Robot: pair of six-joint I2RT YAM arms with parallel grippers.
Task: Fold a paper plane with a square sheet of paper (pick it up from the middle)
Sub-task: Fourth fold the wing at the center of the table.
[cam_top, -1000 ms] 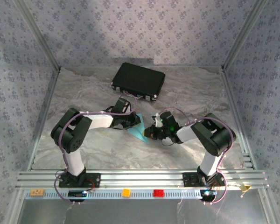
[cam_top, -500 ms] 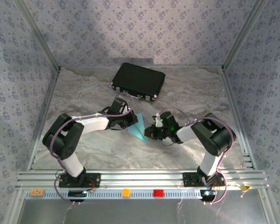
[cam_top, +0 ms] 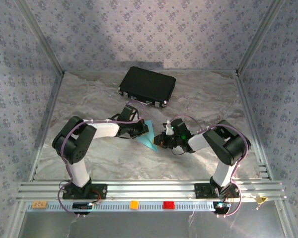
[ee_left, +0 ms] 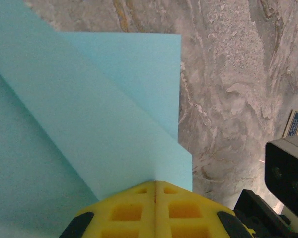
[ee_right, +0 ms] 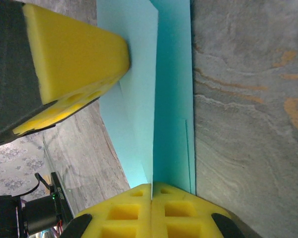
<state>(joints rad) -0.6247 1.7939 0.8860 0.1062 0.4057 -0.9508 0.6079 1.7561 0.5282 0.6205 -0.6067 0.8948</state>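
Observation:
The light blue sheet of paper (cam_top: 148, 137) is folded and shows from above as a small pointed triangle at the table's middle. My left gripper (cam_top: 143, 130) is shut and presses on it from the left. In the left wrist view the yellow pads (ee_left: 155, 182) press on the paper (ee_left: 89, 114), which has a diagonal flap. My right gripper (cam_top: 160, 140) is shut on the other side. In the right wrist view the gripper (ee_right: 152, 185) clamps the paper (ee_right: 171, 99) at a crease, and the left gripper's yellow finger (ee_right: 74, 54) presses the sheet's far end.
A black rectangular case (cam_top: 147, 86) lies at the back, behind the grippers. The table has a wrinkled grey marbled cover (cam_top: 208, 94), with metal rails along its sides and near edge (cam_top: 149, 188). The right arm's black body (ee_left: 288, 173) sits close to the left gripper.
The left arm's elbow swung out to the left and came back. The left gripper's jaws have shut and press on the paper. The right arm and the paper have stayed in place.

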